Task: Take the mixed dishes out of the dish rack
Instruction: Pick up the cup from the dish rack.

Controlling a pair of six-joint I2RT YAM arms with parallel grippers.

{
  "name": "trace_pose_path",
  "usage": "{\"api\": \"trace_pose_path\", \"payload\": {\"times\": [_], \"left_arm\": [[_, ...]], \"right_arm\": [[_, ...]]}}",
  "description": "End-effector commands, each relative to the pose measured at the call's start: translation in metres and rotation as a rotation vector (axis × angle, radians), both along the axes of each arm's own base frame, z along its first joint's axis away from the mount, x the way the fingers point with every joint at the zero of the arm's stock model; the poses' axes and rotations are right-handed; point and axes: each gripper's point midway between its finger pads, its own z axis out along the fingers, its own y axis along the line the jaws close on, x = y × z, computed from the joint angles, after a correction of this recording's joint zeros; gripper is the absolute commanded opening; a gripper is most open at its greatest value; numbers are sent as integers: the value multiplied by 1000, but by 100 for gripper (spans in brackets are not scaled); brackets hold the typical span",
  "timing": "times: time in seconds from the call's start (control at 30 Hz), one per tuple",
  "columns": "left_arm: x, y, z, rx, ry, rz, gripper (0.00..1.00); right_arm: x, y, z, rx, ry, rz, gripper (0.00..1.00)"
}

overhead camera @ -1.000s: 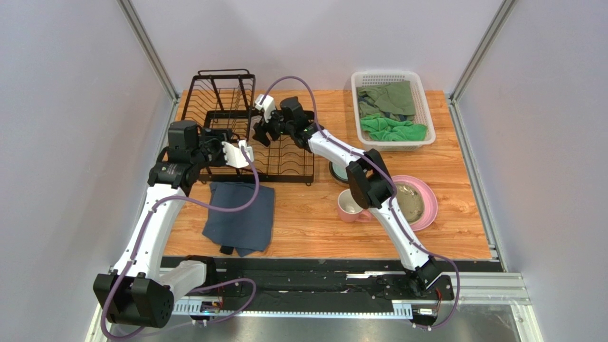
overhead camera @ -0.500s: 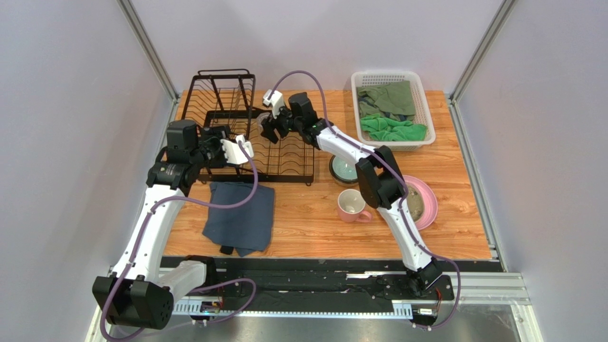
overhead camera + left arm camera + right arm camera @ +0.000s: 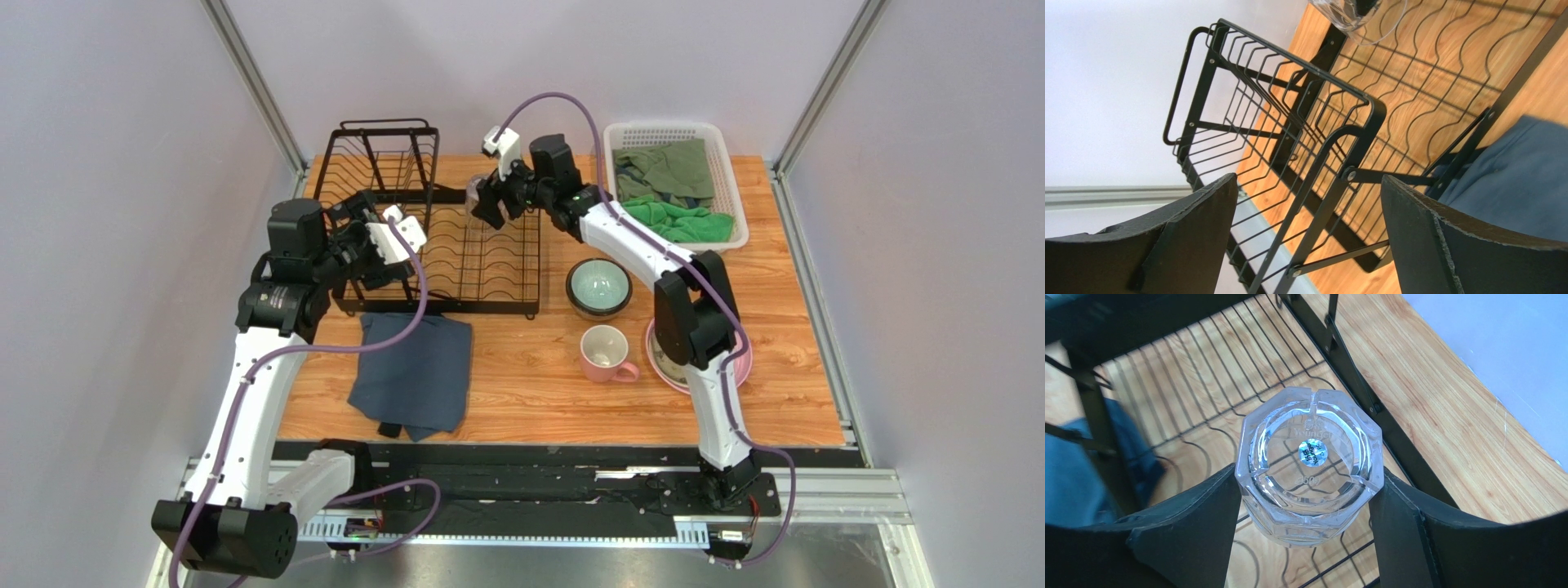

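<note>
1. R gripper clamps glass by its sides, above far-right part of rack. Looks raised off the wires, prob. so it can swing right w/o snagging.
2. L gripper is spread wide, nothing in it, at rack's left frame. Maybe there to steady it.
3. Bowl, mug and pink plate sit on table right of rack, i.e. already unloaded. Glass looks like the last item.

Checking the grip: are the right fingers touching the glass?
Touching. The right wrist view shows both fingers pressing the sides of the glass.
</note>
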Motion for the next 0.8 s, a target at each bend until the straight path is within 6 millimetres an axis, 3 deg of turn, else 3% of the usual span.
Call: {"api": "trace_pose_path", "payload": {"times": [0.0, 0.03, 0.1, 0.27, 0.43, 0.77], "left_arm": [[-11, -14, 24, -122, -9, -24, 95], [-15, -16, 24, -128, -18, -33, 95], [-16, -17, 31, -150, -47, -24, 95], [-23, -25, 46, -164, -128, -33, 96], [-28, -37, 49, -173, -153, -41, 96], [-11, -61, 59, -208, -259, -8, 97]], "right_arm": [[-27, -17, 82, 146, 53, 21, 0], [-36, -20, 98, 173, 62, 42, 0], [-46, -29, 99, 188, 122, 38, 0], [-87, -46, 131, 247, 231, 82, 0], [-117, -64, 149, 332, 408, 145, 0], [-135, -88, 176, 508, 711, 196, 0]]}}
